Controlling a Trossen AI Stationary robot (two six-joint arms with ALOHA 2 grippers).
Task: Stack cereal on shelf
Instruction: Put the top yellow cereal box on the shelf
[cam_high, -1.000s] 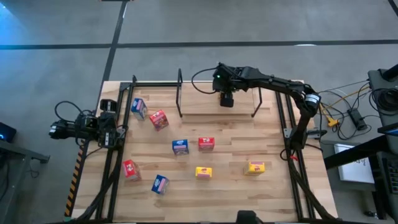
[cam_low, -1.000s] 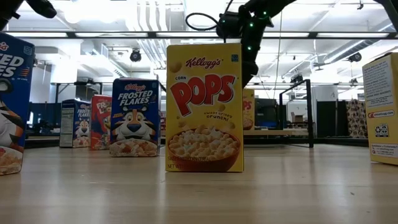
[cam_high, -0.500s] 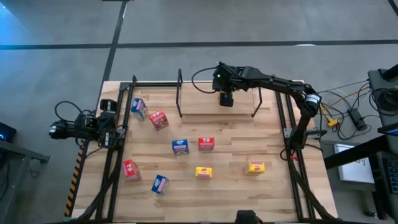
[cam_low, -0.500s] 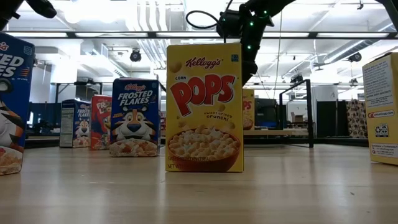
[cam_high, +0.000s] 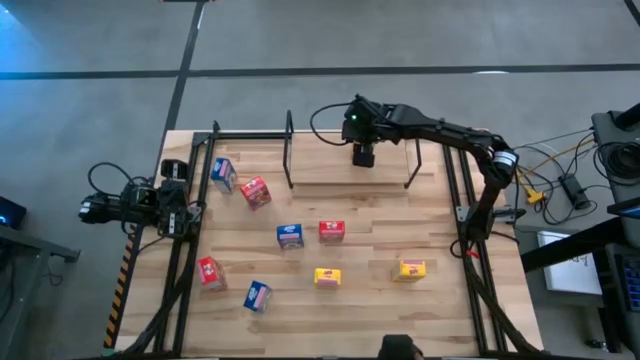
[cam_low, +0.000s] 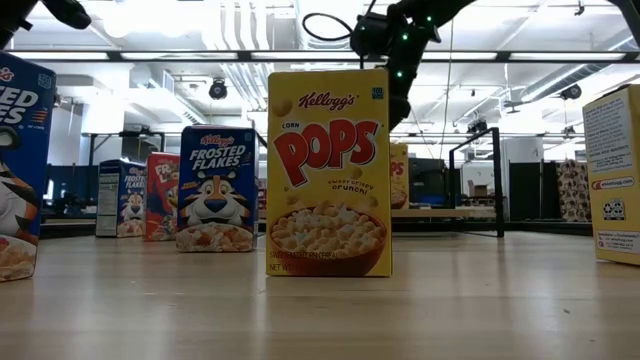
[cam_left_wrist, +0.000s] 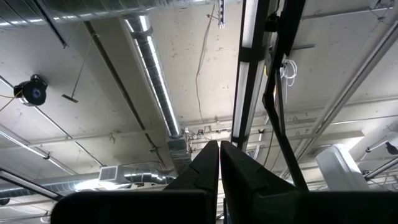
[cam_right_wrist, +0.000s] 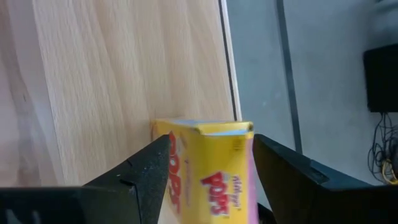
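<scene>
we start at the right gripper (cam_high: 363, 157), which hangs over the far middle of the table, above the shelf (cam_high: 350, 180). in the right wrist view its 2 fingers (cam_right_wrist: 140, 171) stand wide on either side of a yellow pops box (cam_right_wrist: 208, 165), which fills the gap between them; they look close against its sides, but we cannot tell for sure whether they pinch it or have just let go. the box stands at the edge of the light board, with bare floor showing just beyond it.

that edge is our main worry. if the box sits partly off the board, a release could tip it over the far side. if the fingers drag on the cardboard as they lift, the light box may topple or twist.

outward from there, 8 more boxes wait on the tabletop: blue (cam_high: 223, 174) and red (cam_high: 255, 193) at far left, blue (cam_high: 290, 236) and red (cam_high: 331, 231) in the middle, yellow (cam_high: 327, 277) and yellow (cam_high: 411, 269) nearer, red (cam_high: 209, 272) and blue (cam_high: 257, 296) at near left. we judge the task barely begun.

the left gripper (cam_high: 190, 210) waits at the left edge of the table, pressed together, pointing up at the ceiling.
</scene>
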